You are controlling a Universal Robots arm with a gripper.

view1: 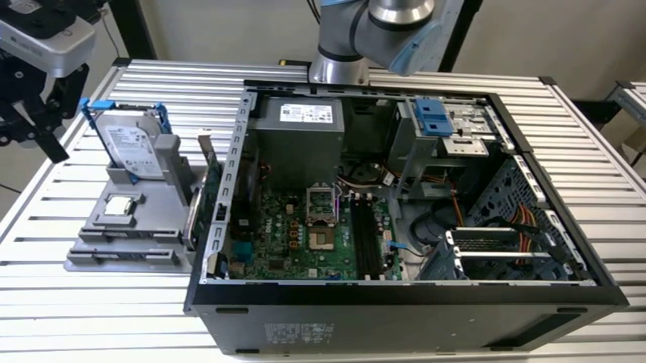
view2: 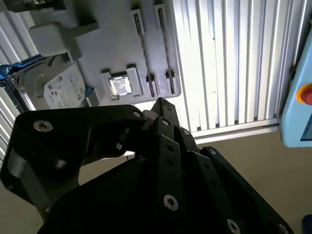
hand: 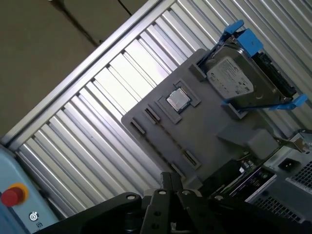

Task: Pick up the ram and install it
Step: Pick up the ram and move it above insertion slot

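- The ram (view2: 144,51): my best reading is a thin dark line standing edge-on in one of the two narrow slots at the edge of the grey tray (view2: 107,44). I cannot tell which slot, nor be sure of it. In the exterior view these slots sit at lower left, on the tray's near edge.
- Handling, as a judgement: light, stiff and thin. It is fragile at the chips and along the contact edge, and would crack rather than bend.
- Where to hold, as a judgement: across the two flat faces near the middle of the long upper edge, clear of the contacts. Keep it upright and square.
- End effector (view2: 161,105): black linkage, hanging above the tray at the upper left of the exterior view. It is closed and carries nothing.
- Neighbours on the tray: a hard drive (view1: 131,144) upright in a blue bracket, and a CPU chip (view2: 120,86) in a square recess just beside the slots. An expansion card (view1: 199,215) stands between the tray and the computer case (view1: 404,299).
- Long dark memory slots (view1: 365,236) lie near the middle of the open case, which sits on the ribbed table (view1: 121,318).
- Writing: a white label on the hard drive, a white sticker on the power supply (view1: 298,136) and a pale sticker (view1: 298,333) on the case's near wall. All print is too small to read.
- A pale blue box (view2: 300,112) carries a red button, with no legible text.
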